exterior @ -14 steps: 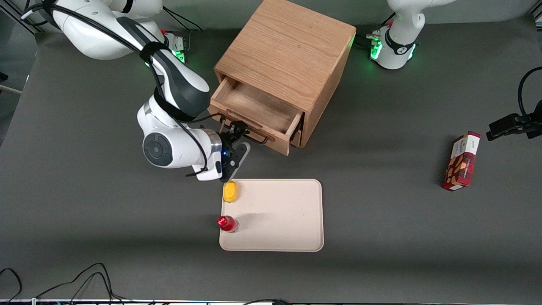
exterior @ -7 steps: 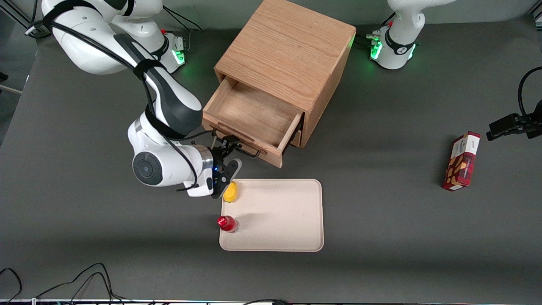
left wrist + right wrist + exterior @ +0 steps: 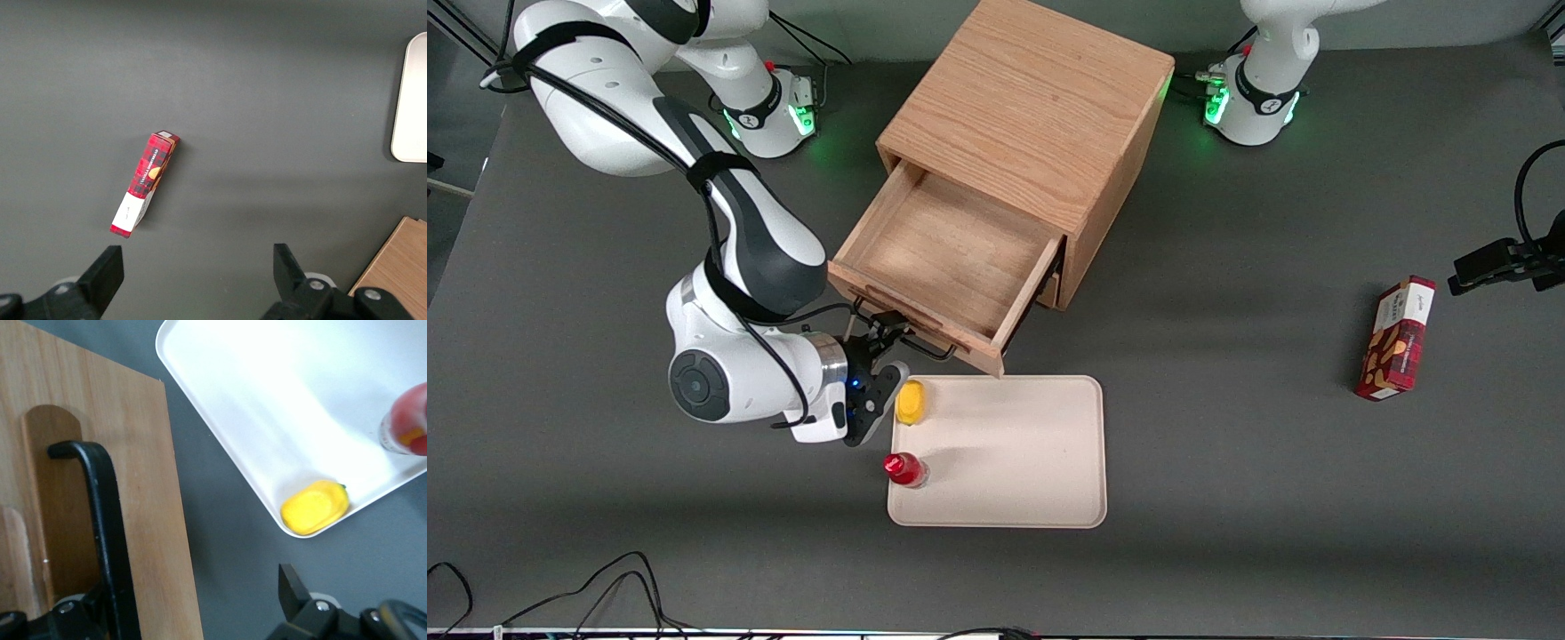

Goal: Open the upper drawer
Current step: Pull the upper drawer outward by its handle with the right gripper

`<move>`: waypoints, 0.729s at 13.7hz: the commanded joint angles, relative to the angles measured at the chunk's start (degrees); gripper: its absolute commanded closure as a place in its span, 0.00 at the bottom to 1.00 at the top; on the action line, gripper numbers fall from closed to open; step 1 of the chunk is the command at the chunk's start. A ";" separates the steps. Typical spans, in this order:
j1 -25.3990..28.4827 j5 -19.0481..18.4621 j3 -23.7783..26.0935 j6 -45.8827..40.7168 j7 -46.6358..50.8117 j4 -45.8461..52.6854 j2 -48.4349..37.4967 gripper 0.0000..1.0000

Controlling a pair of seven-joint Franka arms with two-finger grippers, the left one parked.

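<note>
Open claw hooked on black handle [image 3: 903, 331] of upper drawer [image 3: 938, 258], pulled well out of oak cabinet [image 3: 1032, 98]; fingertips partly hidden. Cream tray [image 3: 1014, 453] on counter [image 3: 1227, 400], holding yellow item [image 3: 911, 402] and red bottle [image 3: 904, 468], the latter cut off in wrist view. Red box [image 3: 1396, 339] toward parked arm's end.

I see even overhead light, soft shadows on the bench [image 3: 1227, 356], and the tray [image 3: 280, 393] glaring white.

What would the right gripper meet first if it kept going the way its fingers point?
Probably the upper drawer's front panel: the gripper sits at the black handle, pointing into that panel, with nothing visible between; depth is unclear.
</note>
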 commanded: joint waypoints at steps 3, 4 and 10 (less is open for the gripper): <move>0.56 -0.90 -1.91 -2.83 -3.18 8.23 4.42 0.00; 0.99 -0.90 -2.35 -2.92 -3.10 9.72 5.30 0.00; 0.65 -0.38 -2.09 -6.25 -3.09 13.78 5.05 0.00</move>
